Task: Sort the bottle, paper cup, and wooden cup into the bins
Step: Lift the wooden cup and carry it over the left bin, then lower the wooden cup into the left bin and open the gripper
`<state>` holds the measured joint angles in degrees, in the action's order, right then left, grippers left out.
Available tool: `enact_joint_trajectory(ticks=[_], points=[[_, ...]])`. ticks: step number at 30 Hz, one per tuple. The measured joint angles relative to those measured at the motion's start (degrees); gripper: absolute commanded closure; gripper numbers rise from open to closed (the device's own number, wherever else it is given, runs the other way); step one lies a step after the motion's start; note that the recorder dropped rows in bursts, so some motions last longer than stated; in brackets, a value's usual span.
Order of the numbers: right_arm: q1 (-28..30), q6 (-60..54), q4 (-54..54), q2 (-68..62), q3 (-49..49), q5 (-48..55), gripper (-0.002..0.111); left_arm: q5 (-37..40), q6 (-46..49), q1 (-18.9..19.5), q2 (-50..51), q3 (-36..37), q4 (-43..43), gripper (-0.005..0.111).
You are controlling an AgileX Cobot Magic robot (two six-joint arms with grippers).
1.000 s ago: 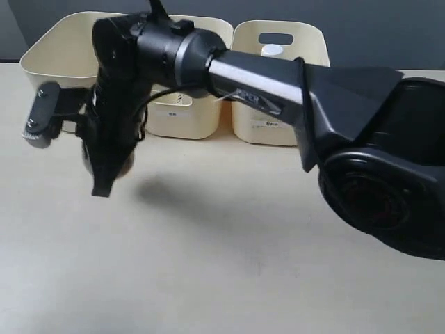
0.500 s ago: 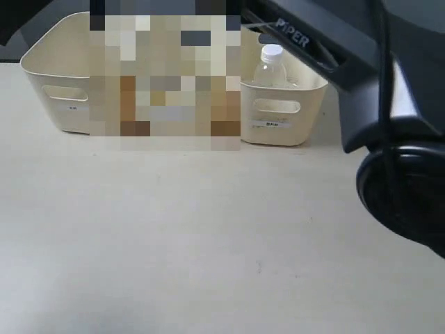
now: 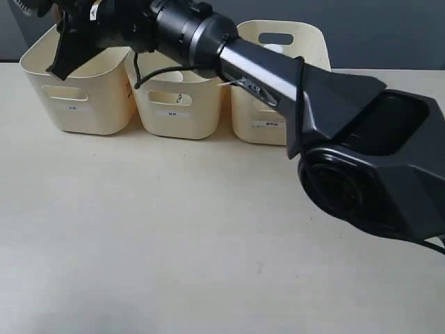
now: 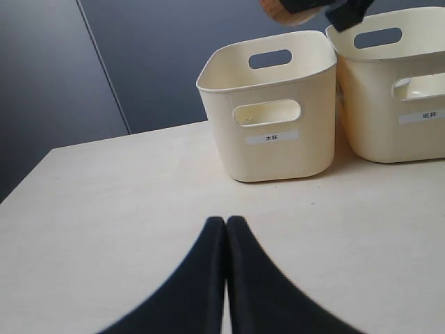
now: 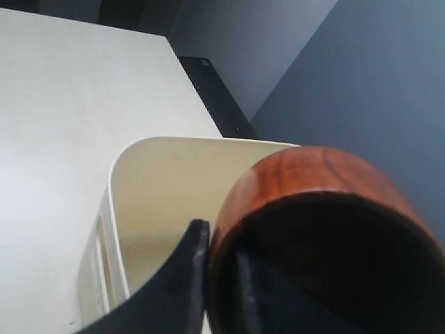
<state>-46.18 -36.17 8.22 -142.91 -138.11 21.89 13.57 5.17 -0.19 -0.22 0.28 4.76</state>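
Note:
The brown wooden cup [image 5: 313, 181] hangs over the leftmost of the three cream bins [image 3: 76, 104]. My right gripper [image 5: 219, 243] is shut on the cup's wall, with one finger outside and one inside the dark hollow. The exterior view shows that gripper [image 3: 62, 59] reaching across above this bin's back rim. In the left wrist view the cup [image 4: 285, 10] shows at the upper edge, above the bin [image 4: 271, 160]. My left gripper [image 4: 226, 223] is shut and empty, low over the table. The bottle's white cap [image 3: 274, 49] peeks out of the right bin. The paper cup shows in part inside the middle bin.
The middle bin [image 3: 177, 111] and right bin [image 3: 271, 118] stand side by side along the table's back. The right arm's long black link [image 3: 264, 76] crosses over both. The large black arm base [image 3: 368, 174] fills the right side of the exterior view.
The right arm has risen from low over the table in front of the bins and carried the wooden cup back, up over the left bin.

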Motion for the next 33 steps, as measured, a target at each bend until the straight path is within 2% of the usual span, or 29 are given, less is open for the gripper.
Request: enact_joint_trajectory(ticks=[14,16,21,33], points=[[0.92,-0.89,1.37,-6.14,0.00,-9.16,0.109,0.00,0.00,0.00,0.00,0.00,0.00,0.107],[1.06,-0.89,2.35,-6.56,0.00,-9.36,0.102,0.00,0.00,0.00,0.00,0.00,0.00,0.107],[1.36,-0.89,4.60,-7.01,0.00,-9.50,0.076,0.00,0.00,0.00,0.00,0.00,0.00,0.107],[1.36,-1.15,8.33,-7.01,0.00,-10.28,0.076,0.00,0.00,0.00,0.00,0.00,0.00,0.107]])
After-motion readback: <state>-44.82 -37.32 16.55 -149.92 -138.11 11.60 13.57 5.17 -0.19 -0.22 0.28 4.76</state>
